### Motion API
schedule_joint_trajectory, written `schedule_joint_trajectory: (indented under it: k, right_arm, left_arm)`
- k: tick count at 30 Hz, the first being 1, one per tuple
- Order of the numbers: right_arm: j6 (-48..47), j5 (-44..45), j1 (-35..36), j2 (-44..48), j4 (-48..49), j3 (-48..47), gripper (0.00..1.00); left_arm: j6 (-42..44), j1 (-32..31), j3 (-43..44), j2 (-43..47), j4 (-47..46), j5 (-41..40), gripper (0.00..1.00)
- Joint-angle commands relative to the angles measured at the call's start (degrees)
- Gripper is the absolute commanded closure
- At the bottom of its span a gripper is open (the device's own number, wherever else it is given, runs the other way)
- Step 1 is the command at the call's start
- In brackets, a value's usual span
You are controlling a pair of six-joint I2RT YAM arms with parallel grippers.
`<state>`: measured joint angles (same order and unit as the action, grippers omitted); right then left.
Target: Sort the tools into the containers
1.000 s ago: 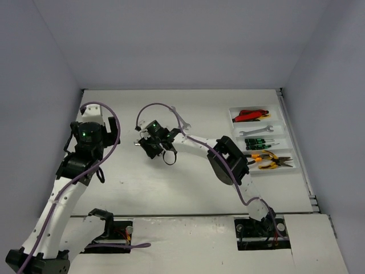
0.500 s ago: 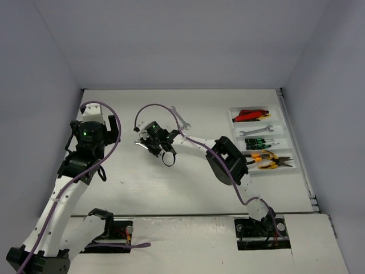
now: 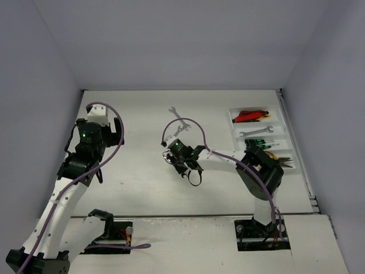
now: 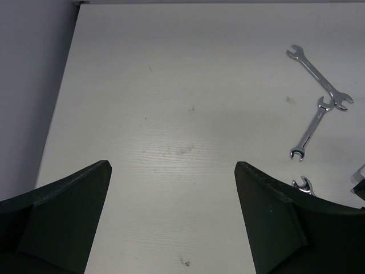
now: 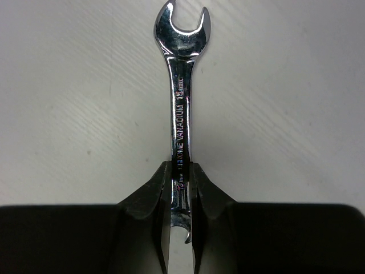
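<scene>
**Chrome wrench clenched, tray waiting at the right**

Starting at the left, we are holding the left gripper (image 4: 171,171) above bare table (image 4: 171,103) with its jaws spread wide and nothing between them; it is taking no part in this step. Moving right, we are seeing two silver wrenches lying loose toward the far side of the table: the longer wrench (image 4: 319,77) and the shorter wrench (image 4: 311,128), end to end and nearly touching.

Nearer the middle, the right gripper (image 5: 179,171) is clamping a chrome wrench (image 5: 179,108) by its lower shank, its open head pointing away from the fingers. We cannot tell whether it is clear of the tabletop.

At the far right, the tray (image 3: 256,124) is holding, from far to near, red-handled cutters (image 3: 250,116), a lone wrench (image 3: 255,131), screwdrivers (image 3: 259,142) and pliers (image 3: 271,160).

We are judging this as the carry step for one wrench. The next move is calling for letting go of the wrench right where it is, beside the other loose wrenches.
</scene>
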<state>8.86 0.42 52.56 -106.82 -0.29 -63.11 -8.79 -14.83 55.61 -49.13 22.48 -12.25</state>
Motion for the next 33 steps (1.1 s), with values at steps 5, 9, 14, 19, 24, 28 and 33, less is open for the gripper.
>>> schedule_joint_trajectory:
  k: [5, 9, 14, 19, 24, 28, 33]
  right_arm:
    - [5.32, 1.04, 0.50, -0.04, -16.97, 2.59, 0.85]
    - [3.09, 0.70, 0.53, -3.38, -18.67, -3.70, 0.81]
    - [1.33, 0.65, 0.18, -8.07, -20.38, -9.60, 0.78]
    - [0.99, 0.05, 0.17, -11.24, -21.05, -11.59, 0.76]
    - [0.83, 0.02, 0.04, -11.71, -21.76, -12.50, 0.70]
    - [0.75, 0.27, -0.17, -13.16, -23.33, -13.55, 0.66]
    - [0.00, -0.91, -0.17, -15.52, -24.75, -14.41, 0.66]
  left_arm:
    - [4.61, 0.60, -0.98, 5.69, -8.69, 5.64, 0.13]
    - [6.50, 0.60, -1.27, 7.42, -12.72, 5.86, 0.13]
    - [8.83, 0.68, 2.99, 5.66, -15.48, 3.24, 0.13]
    - [13.53, 0.68, 6.82, 1.12, -19.16, 1.31, 0.13]
    - [14.46, 0.82, 6.27, -0.90, -21.44, 1.96, 0.13]
    - [12.40, 1.56, 3.71, 1.54, -21.51, 2.61, 0.12]
    - [12.46, 2.00, 1.01, 4.45, -21.51, 0.29, 0.12]
